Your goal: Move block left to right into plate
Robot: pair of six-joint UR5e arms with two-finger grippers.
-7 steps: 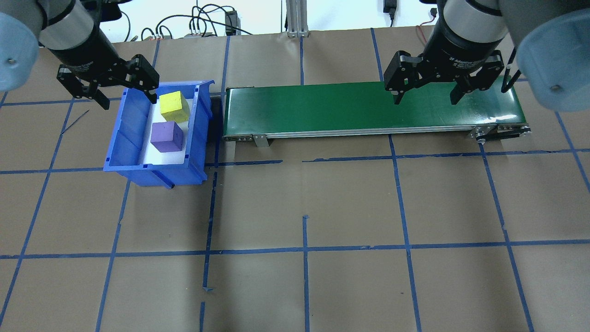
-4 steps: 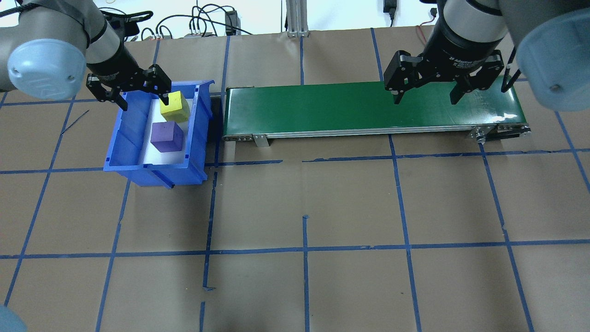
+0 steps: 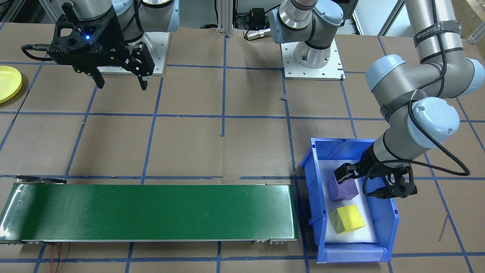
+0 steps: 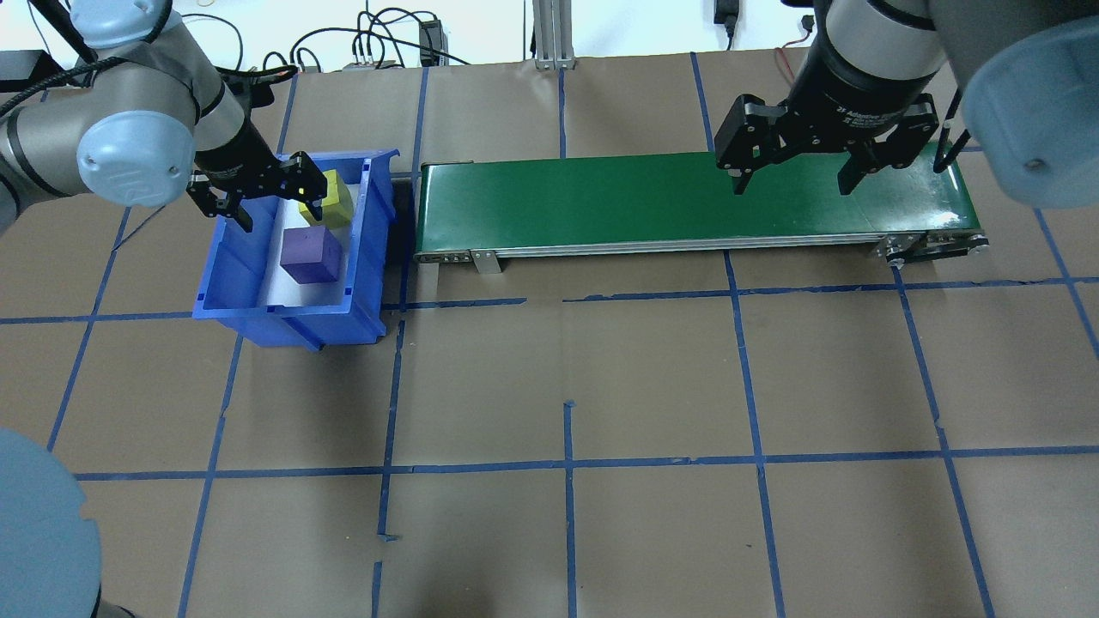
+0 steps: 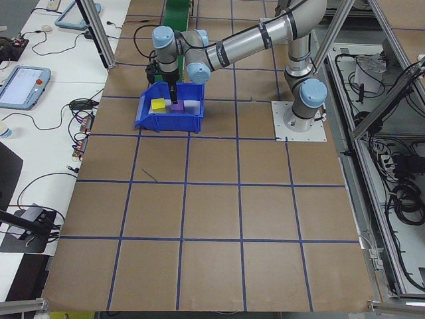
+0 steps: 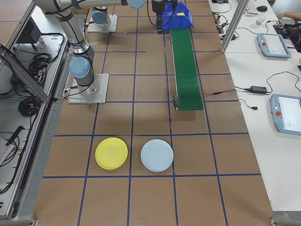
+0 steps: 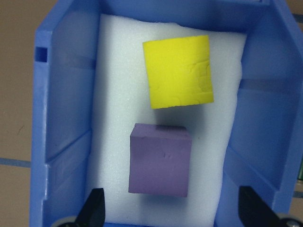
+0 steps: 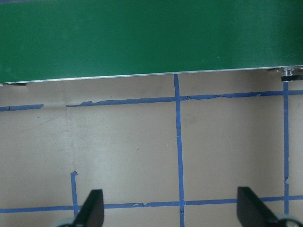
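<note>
A purple block (image 4: 311, 254) (image 3: 343, 189) (image 7: 160, 159) and a yellow block (image 4: 330, 199) (image 3: 347, 218) (image 7: 178, 71) rest on white foam inside the blue bin (image 4: 232, 257) (image 3: 386, 212) (image 7: 66, 118). My left gripper (image 4: 275, 199) (image 3: 369, 182) (image 7: 173, 212) hangs open, low over the bin, just above the purple block and holding nothing. Far across the table, the yellow plate (image 3: 7, 83) (image 6: 111, 153) lies bare. My right gripper (image 4: 792, 187) (image 3: 122, 85) (image 8: 173, 210) is open and holds nothing, raised near the right end of the green conveyor (image 4: 670, 202) (image 3: 151, 212).
A light blue plate (image 6: 157, 155) lies beside the yellow one. The conveyor runs between the bin and the right arm's side. Brown paper with a blue tape grid covers the table (image 4: 567, 386).
My left arm has swung in and lowered its open gripper from the bin's outer rim to over the blocks. The right arm and both blocks have not moved.
</note>
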